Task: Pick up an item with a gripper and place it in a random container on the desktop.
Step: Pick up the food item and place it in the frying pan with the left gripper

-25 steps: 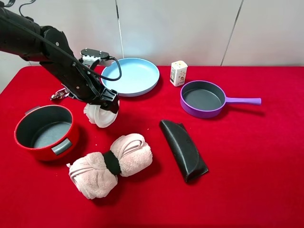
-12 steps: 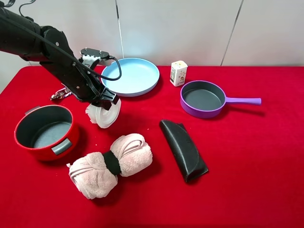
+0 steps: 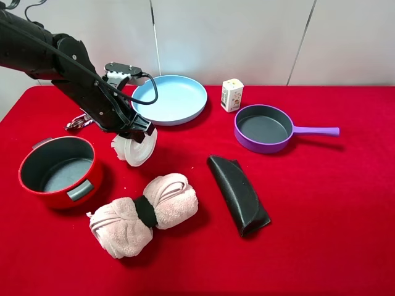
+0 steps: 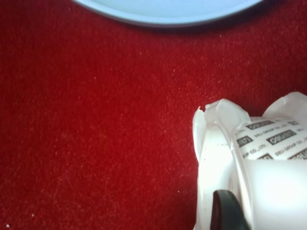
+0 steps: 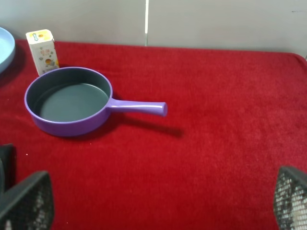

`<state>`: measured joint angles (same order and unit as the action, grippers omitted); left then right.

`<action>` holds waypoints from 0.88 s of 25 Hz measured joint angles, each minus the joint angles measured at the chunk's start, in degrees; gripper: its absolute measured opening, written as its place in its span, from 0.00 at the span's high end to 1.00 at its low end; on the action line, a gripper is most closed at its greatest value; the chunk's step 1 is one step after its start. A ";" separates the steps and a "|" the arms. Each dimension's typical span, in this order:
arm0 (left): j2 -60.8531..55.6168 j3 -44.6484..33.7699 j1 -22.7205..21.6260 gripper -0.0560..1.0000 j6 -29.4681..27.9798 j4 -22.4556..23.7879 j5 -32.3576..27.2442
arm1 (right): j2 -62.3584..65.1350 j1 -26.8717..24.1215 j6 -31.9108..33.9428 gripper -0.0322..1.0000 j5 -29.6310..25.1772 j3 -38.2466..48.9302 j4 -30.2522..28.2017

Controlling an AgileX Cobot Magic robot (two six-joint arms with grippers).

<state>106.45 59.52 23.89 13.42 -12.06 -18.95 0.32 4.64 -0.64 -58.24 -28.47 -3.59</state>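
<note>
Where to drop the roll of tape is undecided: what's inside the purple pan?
The purple pan holds nothing: bare dark grey floor. Its rim hides the near inner wall.

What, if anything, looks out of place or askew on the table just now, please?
Only the white roll of tape: it sits tilted on its side in the left gripper, between the red pot and the blue plate, and its wrapping looks crumpled in the left wrist view. Nothing looks spilled.

- Roll of tape, white, translucent, gripped in my left claw (image 3: 139,132): I count one.
- Frying pan (image 3: 259,146), purple: one.
- Pot (image 3: 58,196), red: one.
- Plate (image 3: 170,98), light blue: one.
- Carton (image 3: 232,94), small, printed: one.
- Towel (image 3: 145,213), pink, rolled: one.
- Case (image 3: 237,193), black: one.
</note>
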 joint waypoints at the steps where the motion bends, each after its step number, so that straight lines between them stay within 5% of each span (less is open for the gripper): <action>1: 0.00 0.00 0.00 0.63 0.00 0.00 0.00 | 0.00 0.00 0.00 0.30 0.00 0.00 0.00; 22: 0.07 15.37 0.30 0.63 0.00 0.00 -14.08 | 0.00 0.00 0.00 0.30 0.00 0.00 0.00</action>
<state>106.52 74.89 24.19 13.42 -12.06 -33.03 0.32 4.64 -0.64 -58.24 -28.47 -3.59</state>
